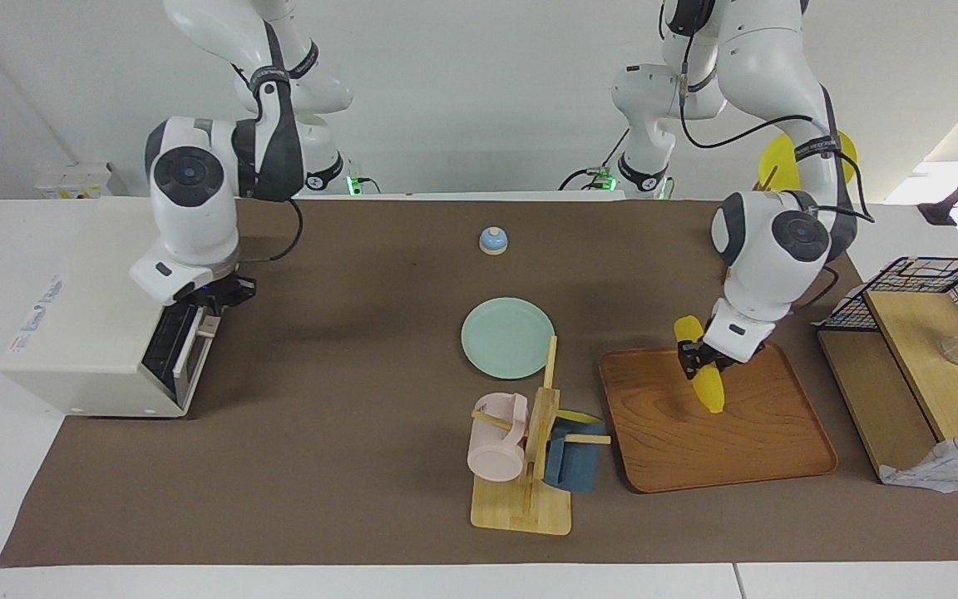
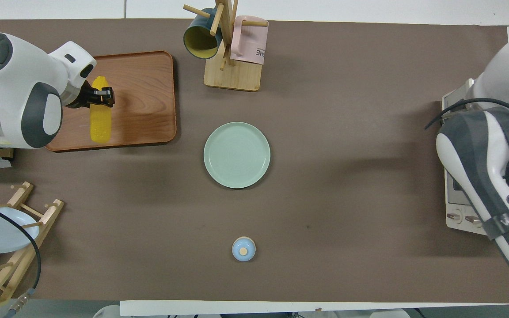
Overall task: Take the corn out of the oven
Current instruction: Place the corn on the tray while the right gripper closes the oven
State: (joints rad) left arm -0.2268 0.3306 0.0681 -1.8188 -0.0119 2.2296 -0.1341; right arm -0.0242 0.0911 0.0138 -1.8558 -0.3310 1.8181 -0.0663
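Observation:
The yellow corn is over the wooden tray, tilted, with its lower tip above the tray's surface. My left gripper is shut on the corn's middle. In the overhead view the left gripper crosses the corn above the tray. The cream-white oven stands at the right arm's end of the table, and its dark door looks partly open. My right gripper is at the door's top edge. In the overhead view the right arm hides most of the oven.
A mint plate lies mid-table, with a small blue bell nearer the robots. A mug tree with pink and blue mugs stands beside the tray. A wire basket on a wooden shelf and a dish rack are at the left arm's end.

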